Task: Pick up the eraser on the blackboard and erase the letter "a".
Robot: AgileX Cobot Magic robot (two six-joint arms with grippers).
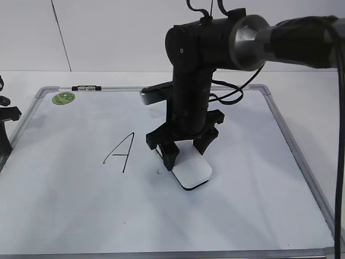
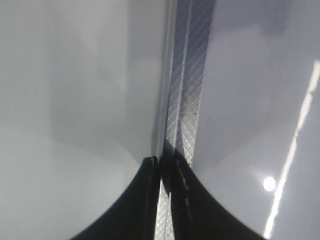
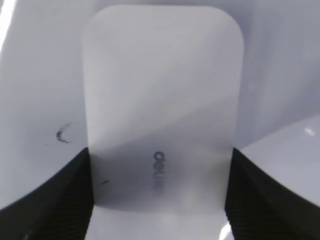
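The white eraser (image 1: 191,171) lies flat on the blackboard (image 1: 242,178), right of the capital "A" (image 1: 121,151). My right gripper (image 1: 187,155) is shut on the eraser, one finger on each long side. In the right wrist view the eraser (image 3: 160,90) shows its grey lettering between the gripper's (image 3: 159,167) fingers. Of the letter "a" only a faint curved smudge (image 3: 62,133) shows left of the eraser; it also shows in the exterior view (image 1: 159,171). My left gripper (image 2: 162,165) is shut and empty, over the board's grey frame (image 2: 187,100); part of its arm (image 1: 6,121) shows at the far left.
A round green sticker (image 1: 63,97) sits in the board's top left corner. A small black and white item (image 1: 86,87) lies by the top frame. The board rests on a white table (image 1: 302,81) in front of a white wall.
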